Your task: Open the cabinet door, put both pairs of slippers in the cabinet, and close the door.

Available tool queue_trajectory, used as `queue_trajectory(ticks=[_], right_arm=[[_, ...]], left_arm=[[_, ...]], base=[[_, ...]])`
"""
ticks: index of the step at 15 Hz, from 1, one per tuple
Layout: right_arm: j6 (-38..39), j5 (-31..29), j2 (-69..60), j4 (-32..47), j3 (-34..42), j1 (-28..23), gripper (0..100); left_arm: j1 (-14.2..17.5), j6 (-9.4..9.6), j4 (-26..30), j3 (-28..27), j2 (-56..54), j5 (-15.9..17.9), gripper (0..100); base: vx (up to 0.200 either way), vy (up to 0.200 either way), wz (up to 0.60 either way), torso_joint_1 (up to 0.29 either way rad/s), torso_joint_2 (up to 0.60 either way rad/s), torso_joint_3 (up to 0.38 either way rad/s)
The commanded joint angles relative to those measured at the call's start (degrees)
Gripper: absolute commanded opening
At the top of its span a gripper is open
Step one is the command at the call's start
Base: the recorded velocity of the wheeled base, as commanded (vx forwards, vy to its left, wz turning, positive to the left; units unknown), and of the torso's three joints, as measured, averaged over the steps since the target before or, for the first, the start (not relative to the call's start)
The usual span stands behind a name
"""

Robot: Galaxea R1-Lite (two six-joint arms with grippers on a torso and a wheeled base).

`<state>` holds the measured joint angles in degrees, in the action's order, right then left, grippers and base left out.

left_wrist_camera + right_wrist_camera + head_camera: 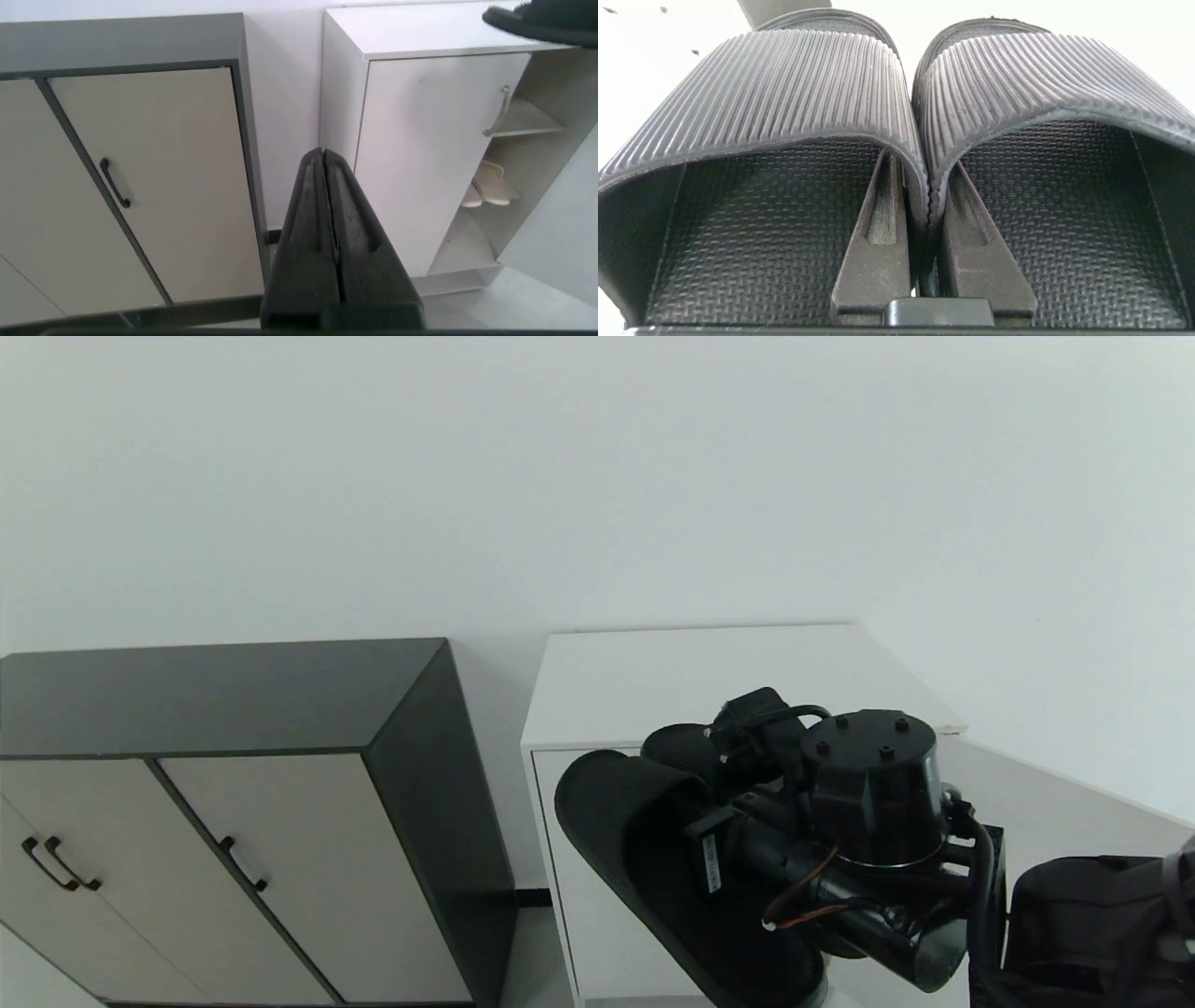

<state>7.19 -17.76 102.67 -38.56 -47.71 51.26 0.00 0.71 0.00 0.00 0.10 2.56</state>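
One pair shelved, black pair in the right gripper: placing step

At 8 o'clock in the head view is the dark cabinet, doors shut, not my target. The left gripper is out of that view, fingers pressed together on nothing.

From centre to 5 o'clock is the white cabinet. The left wrist view has its door off the opening and the shelves exposed, with pale slippers lying on a lower shelf. I judge door-open and the first pair done.

At 5 o'clock, in front of the white cabinet and up near its top edge, are the black slippers, side by side and carried by the right gripper. One finger sits inside each slipper, clamping the two inner strap walls together. Both slippers hang from that pinch, toes pointing away from the wrist.

Step in hand, my call: get the black pair onto a free shelf.
- I'd lower first, then go in toes first through the opening, clear of the door edge.
- I'd keep the clamp tight until the soles rest on the shelf; slacken early and one slipper may drop.
- I'd aim for the shelf above the pale pair so I don't land on it.
- The left arm is free to shut the door afterwards.
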Motion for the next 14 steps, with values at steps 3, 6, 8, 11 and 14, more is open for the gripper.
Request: queue_trajectory(ticks=[3,6,8,11,14], right_arm=[[-0.1,-0.1,0.3,0.1,0.3,-0.1,0],[-0.1,-0.2,0.1,-0.4,0.5,-0.1,0],[-0.2,-0.2,0.0,-1.4,0.8,-0.1,0],[-0.3,-0.2,-0.1,-2.2,1.5,0.0,0],[-0.3,-0.2,-0.1,-2.2,1.7,0.0,0]], left_arm=[[0.0,0.0,0.0,0.0,0.0,0.0,0],[0.1,0.0,0.0,0.0,0.0,0.0,0],[0.1,0.0,0.0,0.0,0.0,0.0,0],[0.0,0.08,0.0,0.0,0.0,0.0,0],[0.1,0.08,0.0,0.0,0.0,0.0,0]], base=[[0.0,0.0,0.0,0.0,0.0,0.0],[0.0,0.0,0.0,0.0,0.0,0.0],[0.0,0.0,0.0,0.0,0.0,0.0],[0.0,-0.067,0.0,0.001,0.0,0.001],[0.0,-0.2,0.0,0.001,0.0,0.004]])
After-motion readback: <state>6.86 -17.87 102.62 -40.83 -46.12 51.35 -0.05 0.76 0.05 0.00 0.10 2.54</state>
